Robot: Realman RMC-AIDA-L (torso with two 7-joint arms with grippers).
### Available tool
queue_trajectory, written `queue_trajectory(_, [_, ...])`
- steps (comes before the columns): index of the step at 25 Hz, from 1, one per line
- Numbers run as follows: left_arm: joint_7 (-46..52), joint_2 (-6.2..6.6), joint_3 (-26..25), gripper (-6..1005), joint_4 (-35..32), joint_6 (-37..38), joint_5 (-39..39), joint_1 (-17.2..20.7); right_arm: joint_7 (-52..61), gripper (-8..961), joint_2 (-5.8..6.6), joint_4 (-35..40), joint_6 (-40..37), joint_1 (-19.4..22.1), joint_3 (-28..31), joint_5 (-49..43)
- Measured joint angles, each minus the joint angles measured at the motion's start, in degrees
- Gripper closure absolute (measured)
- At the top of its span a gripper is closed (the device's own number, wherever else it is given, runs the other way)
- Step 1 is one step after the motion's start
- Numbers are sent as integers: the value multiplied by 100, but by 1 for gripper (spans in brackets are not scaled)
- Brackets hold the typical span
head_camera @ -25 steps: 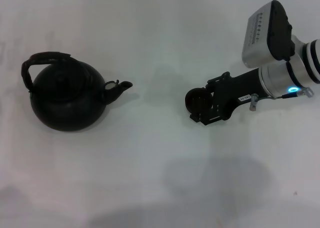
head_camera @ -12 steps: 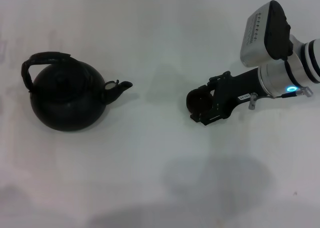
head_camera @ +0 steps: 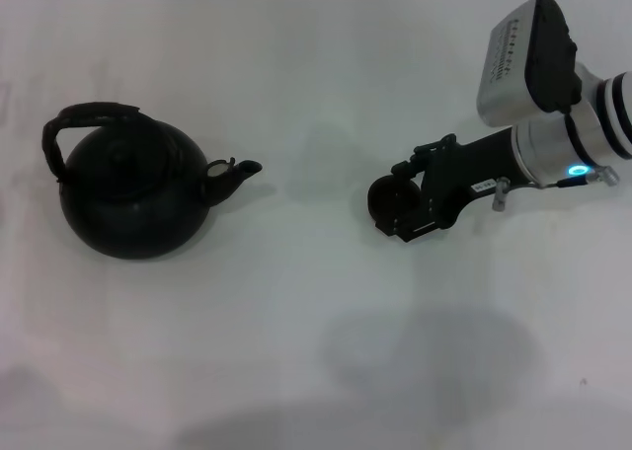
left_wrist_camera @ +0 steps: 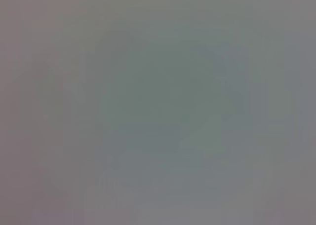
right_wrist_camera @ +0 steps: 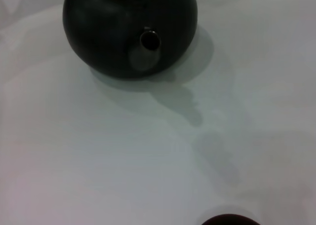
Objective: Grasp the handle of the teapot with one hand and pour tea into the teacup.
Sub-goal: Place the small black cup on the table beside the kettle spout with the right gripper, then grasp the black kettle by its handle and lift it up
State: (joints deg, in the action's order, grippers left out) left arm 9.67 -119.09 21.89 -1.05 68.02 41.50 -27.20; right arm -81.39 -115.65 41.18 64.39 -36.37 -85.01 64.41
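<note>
1. Reaching in from the far right of the table (head_camera: 316, 351), the right gripper (head_camera: 393, 209) hangs at the teacup (head_camera: 387, 197), which sits right of centre and shows as a small dark round shape at the gripper's tip.
2. Whether the claw is clenched on the teacup, merely beside it, or released cannot be told; dark fingers and dark cup run together in the head view.
3. The right wrist view shows only a sliver of the teacup's rim (right_wrist_camera: 228, 219) at its edge, with the teapot's spout (right_wrist_camera: 148, 41) facing the camera from across bare table.
4. The teapot (head_camera: 128, 198) stands upright at the left, well apart from the cup, spout (head_camera: 235, 177) pointing right toward it, and the handle (head_camera: 84, 119) arches over its top, untouched.
5. The left gripper is not seen in the head view, and its wrist view shows nothing readable.
6. Judged from this, the step in hand is placing or steadying the cup; pouring has not begun.
7. Next, an arm must close on the handle, lift the pot, carry it toward the cup, and tip the spout above it.
</note>
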Motion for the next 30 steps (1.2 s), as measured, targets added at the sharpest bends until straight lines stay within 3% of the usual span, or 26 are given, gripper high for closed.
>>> queue_trajectory(21, [-33,6,-1,183,-7,2,-8,137,-26,90,152,281,659,156,879,-58])
queue_trajectory(26, [-42,9,4,184,-9,27,6,165,-26,90,186,606,847,355,1122,-61])
queue_trajectory(30, [-33,10,27,184,-10,184,119,268,-39,91,214,1139,1186,649,1712,-62])
